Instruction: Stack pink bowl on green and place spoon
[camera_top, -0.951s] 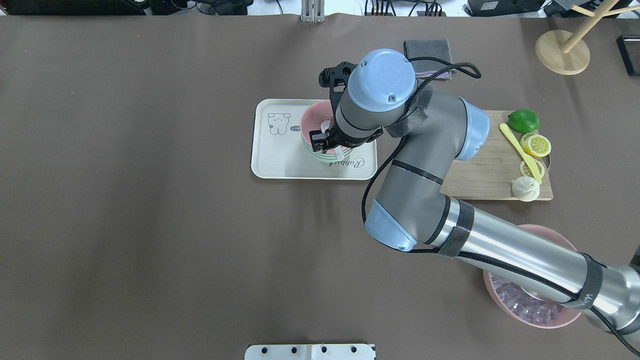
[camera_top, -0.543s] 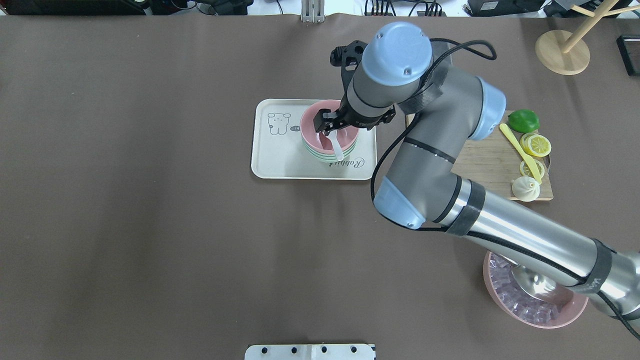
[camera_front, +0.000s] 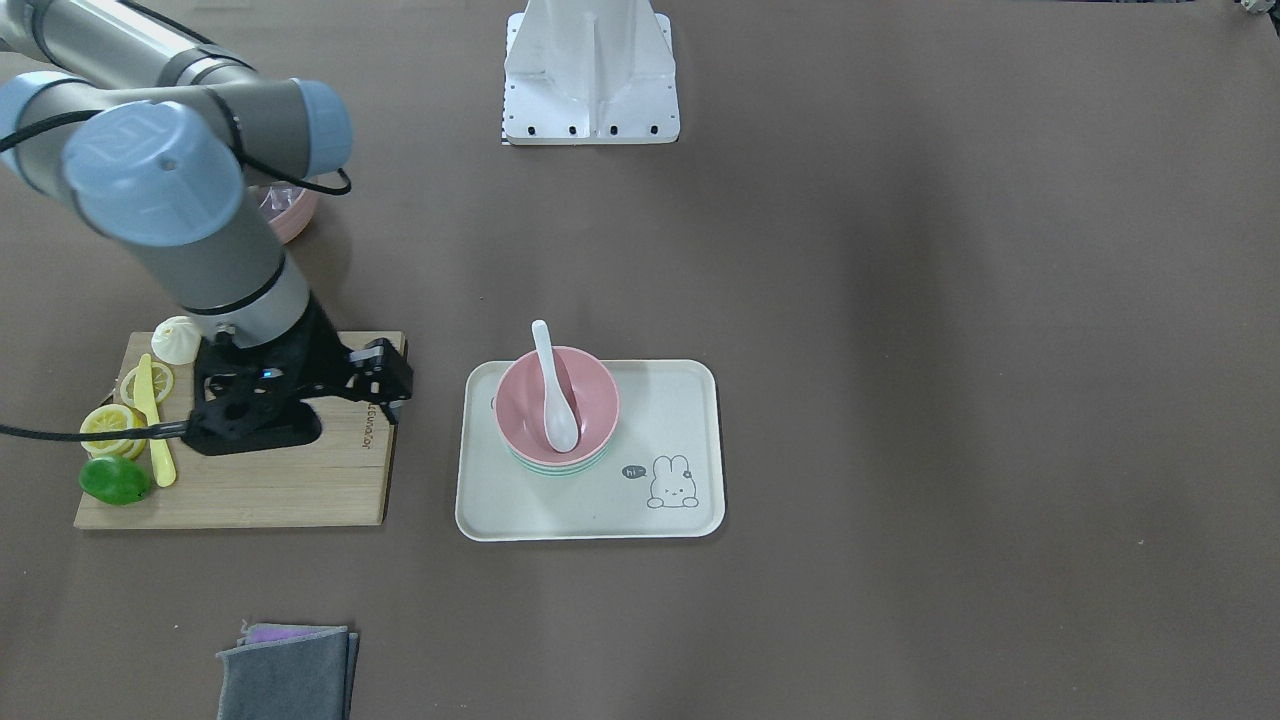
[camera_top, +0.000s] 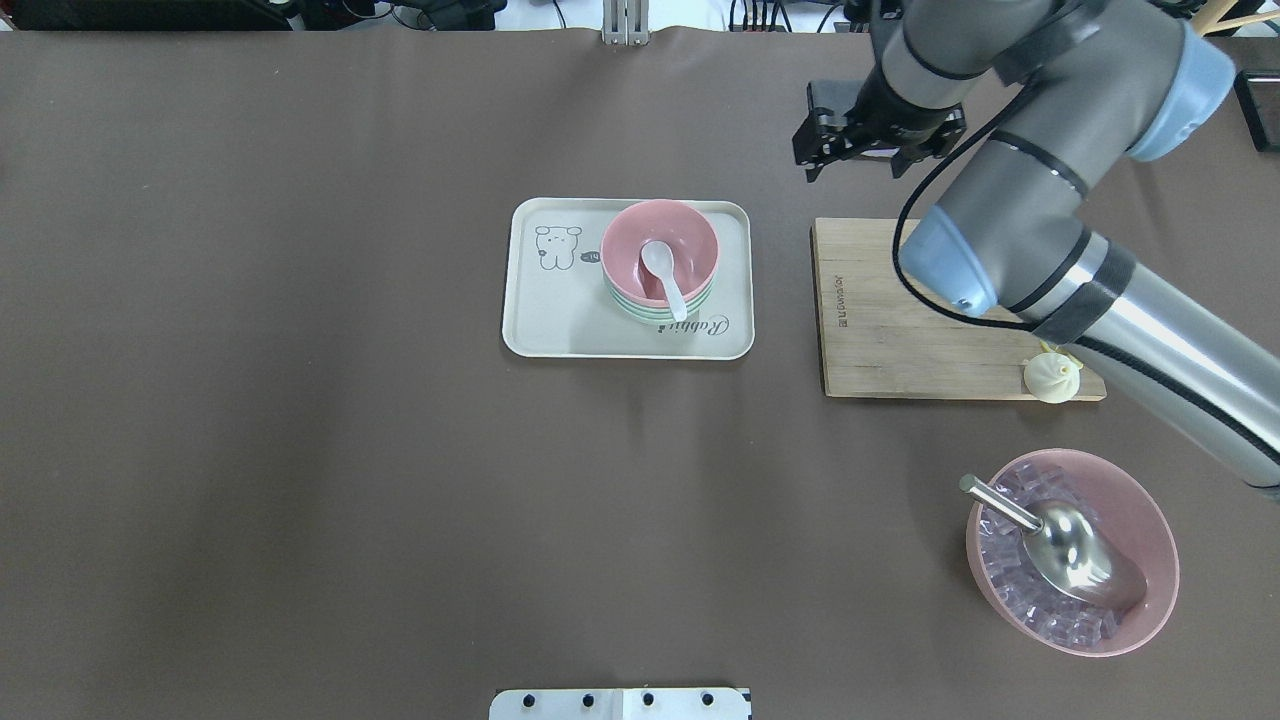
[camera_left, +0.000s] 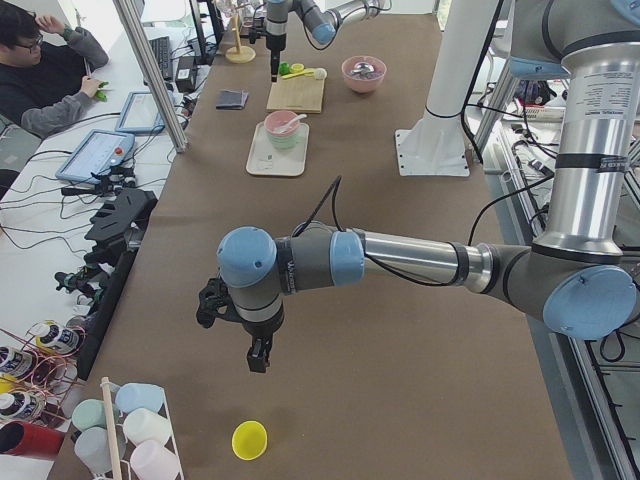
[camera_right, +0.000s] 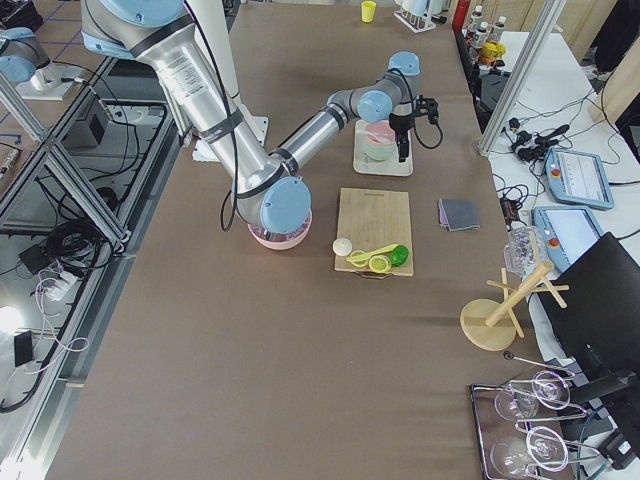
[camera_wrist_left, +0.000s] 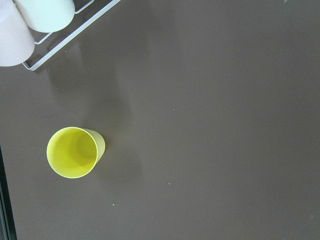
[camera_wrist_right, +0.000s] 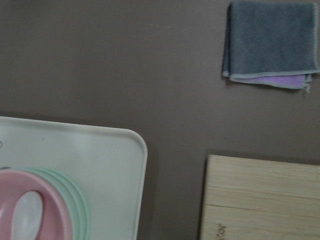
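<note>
The small pink bowl (camera_top: 690, 235) sits nested on top of the mint-green bowls (camera_top: 628, 306) on a cream tray (camera_top: 560, 325). The white spoon (camera_top: 660, 272) lies in the pink bowl, scoop down and handle resting on the rim; it also shows in the front view (camera_front: 553, 400). My right gripper (camera_top: 850, 170) is open and empty, hanging above the far left corner of the wooden board, well to the right of the tray. My left gripper (camera_left: 257, 360) shows only in the exterior left view, far from the tray; I cannot tell whether it is open or shut.
A wooden cutting board (camera_top: 900, 320) holds a dumpling (camera_top: 1050, 378), lemon slices, a lime and a yellow knife (camera_front: 155, 420). A larger pink bowl (camera_top: 1150, 560) holds clear cubes and a metal scoop. A grey cloth (camera_front: 285, 670) lies beyond the board. A yellow cup (camera_wrist_left: 75, 151) stands under the left wrist.
My right gripper has let go of the spoon, which now rests in the pink bowl. The arm has lifted and swung right and away from the tray.
</note>
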